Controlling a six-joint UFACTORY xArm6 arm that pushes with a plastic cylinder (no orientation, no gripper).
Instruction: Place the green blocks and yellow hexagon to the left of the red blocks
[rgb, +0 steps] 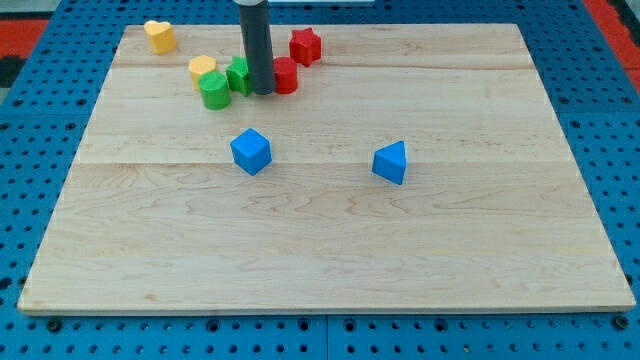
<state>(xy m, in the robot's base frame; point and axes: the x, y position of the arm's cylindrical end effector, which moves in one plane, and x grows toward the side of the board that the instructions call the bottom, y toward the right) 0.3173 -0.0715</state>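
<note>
My tip rests on the board between a green block on its left and a red round block on its right, close to both. A green cylinder lies just left of and below the green block. The yellow hexagon sits at the upper left of the green cylinder. A red star-shaped block lies above and right of the red round block. The rod hides part of the green block and of the red round block.
A yellow heart-shaped block lies near the board's top left corner. A blue cube sits at the middle left and a blue wedge-shaped block at the middle right. The wooden board lies on a blue pegboard.
</note>
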